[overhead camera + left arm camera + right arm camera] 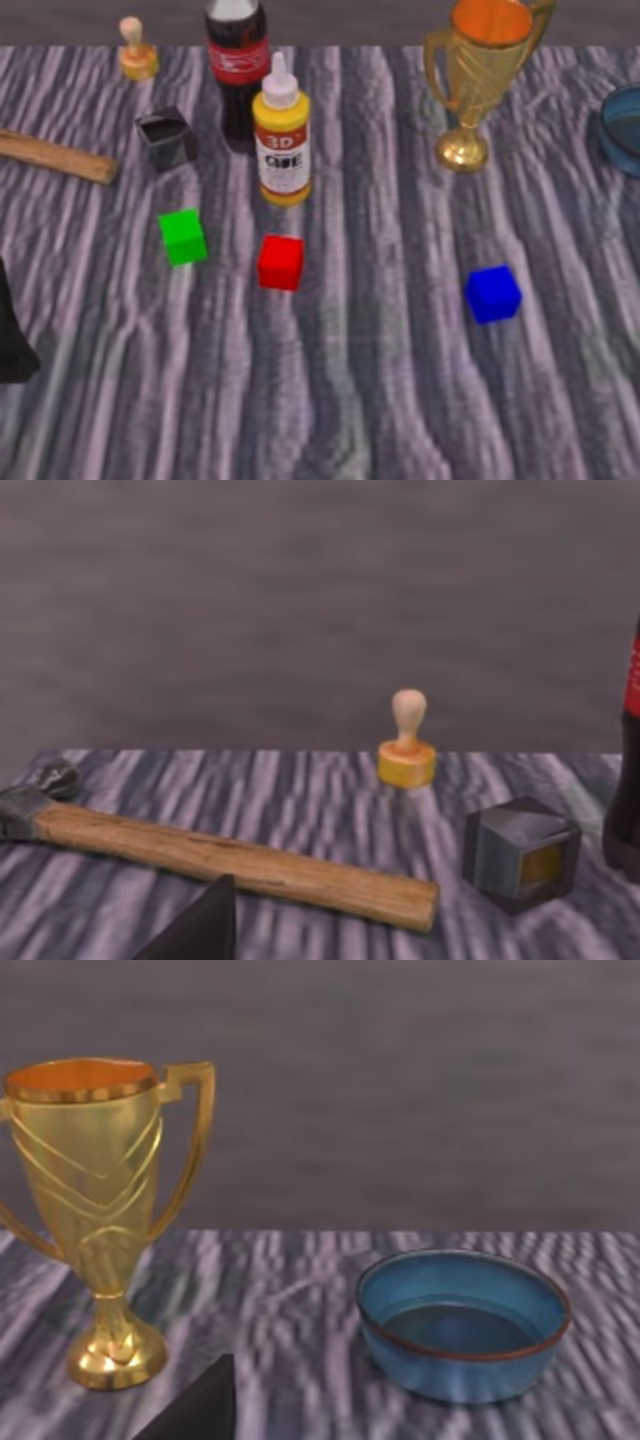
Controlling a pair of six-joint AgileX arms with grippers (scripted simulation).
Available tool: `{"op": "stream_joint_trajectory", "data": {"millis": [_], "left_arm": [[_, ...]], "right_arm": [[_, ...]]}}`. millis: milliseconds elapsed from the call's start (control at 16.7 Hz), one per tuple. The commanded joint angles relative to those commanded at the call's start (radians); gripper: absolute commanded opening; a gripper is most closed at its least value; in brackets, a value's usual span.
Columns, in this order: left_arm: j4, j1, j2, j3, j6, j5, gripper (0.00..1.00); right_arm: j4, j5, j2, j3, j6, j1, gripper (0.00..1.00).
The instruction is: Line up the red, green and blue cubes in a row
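From above, the green cube (183, 236) sat left, the red cube (280, 262) just right of it, and the blue cube (492, 293) well apart to the right on the tabletop (380, 400). The left wrist view showed a hammer (230, 860) and a stamp (406, 744); the right showed a gold trophy (95, 1210) and a blue bowl (462, 1322). I cannot tell either gripper's state.
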Motion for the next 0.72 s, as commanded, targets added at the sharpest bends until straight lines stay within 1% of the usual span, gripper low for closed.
{"op": "stream_joint_trajectory", "data": {"millis": [180,360,540,720], "left_arm": [[-0.007,-0.003,0.01,0.01,-0.002,0.0,1.0],[-0.069,-0.032,0.103,0.1,-0.02,0.002,1.0],[-0.181,-0.081,0.29,0.28,-0.054,0.002,1.0],[-0.33,-0.144,0.572,0.529,-0.096,0.0,1.0]], "right_arm": [[0.0,0.0,0.0,0.0,0.0,0.0,1.0],[0.0,0.0,0.0,0.0,0.0,0.0,1.0],[0.0,0.0,0.0,0.0,0.0,0.0,1.0],[0.0,0.0,0.0,0.0,0.0,0.0,1.0]]}}
